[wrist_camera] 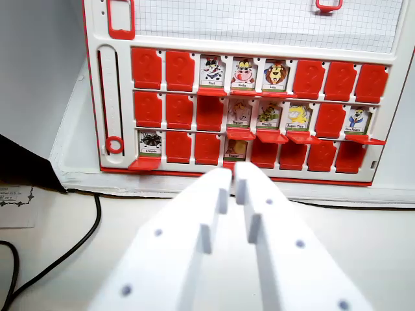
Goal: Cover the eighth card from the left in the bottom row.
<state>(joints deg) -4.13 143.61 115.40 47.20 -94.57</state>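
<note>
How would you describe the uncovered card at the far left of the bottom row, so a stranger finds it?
Find the red and white game board. In its bottom row, the first slot on the left holds the card: a dark, spiky figure. Its red flap lies open below, while the slots beside it are covered red.

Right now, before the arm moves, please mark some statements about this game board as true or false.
1. The top row shows three picture cards. True.
2. The leftmost bottom-row card is covered. False: its picture, a spider, is showing.
3. The tool holds a card. False: it holds nothing and sits in front of the board.
4. A black cable lies at the wrist view's left. True.
5. The eighth bottom-row slot shows only red. True.
</note>
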